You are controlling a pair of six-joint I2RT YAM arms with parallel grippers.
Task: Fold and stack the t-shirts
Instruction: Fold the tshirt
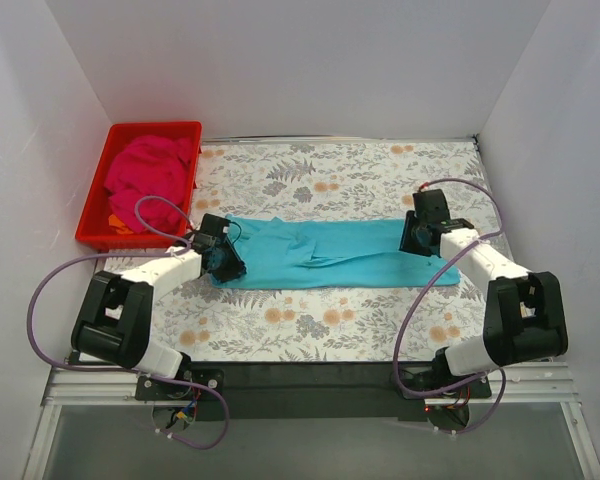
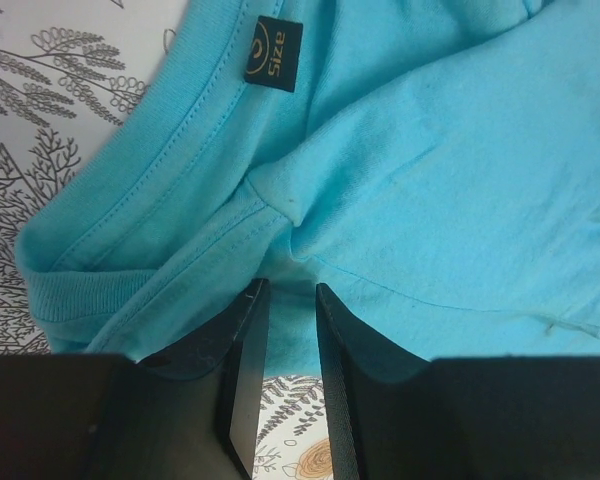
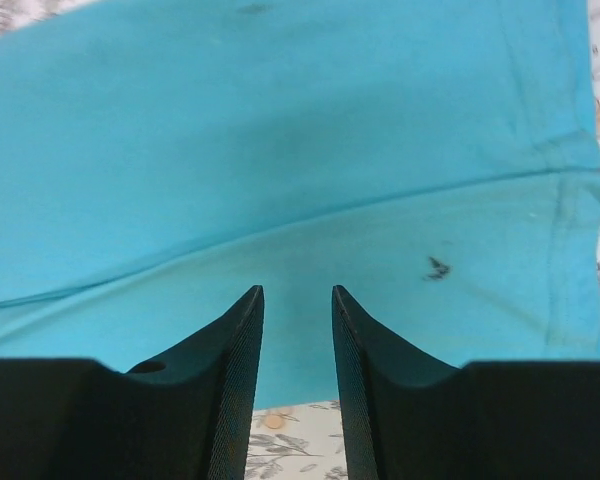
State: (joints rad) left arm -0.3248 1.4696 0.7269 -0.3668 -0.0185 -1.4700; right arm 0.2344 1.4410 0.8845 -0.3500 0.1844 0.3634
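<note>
turquoise t-shirt (image 1: 330, 255) lies mid-table, already folded lengthwise into a long band running left to right across the floral table (image 1: 330, 335), creases running along its length as if pulled taut between the arms

collar (image 2: 150, 170) and dark size label (image 2: 277, 53) sit at the left end; hem (image 3: 570, 250) with a tiny dark mark (image 3: 438, 267) at the right end

left gripper (image 2: 291, 300) is at the near edge of the collar end, jaws drawn to a narrow gap with cloth beneath them, wrinkles fanning out from the tips — parted over the shirt, not pinching it

right gripper (image 3: 298, 300) is at the near edge by the hem, same narrow gap with turquoise cloth beneath the pads, table print showing below the edge; not pinching either, jaws parted above the flat cloth

one arm per end makes sense: holding both ends would keep the band straight and let the near edge be carried over evenly — likely step is the next fold, so the task is early

magenta-pink t-shirt (image 1: 150, 180) is bunched in the red tray (image 1: 93, 195) at the far left corner, well apart from both grippers, not yet folded; nothing stacked yet

risk: the thin edge slipping out of one pinch, skewing the fold
</note>
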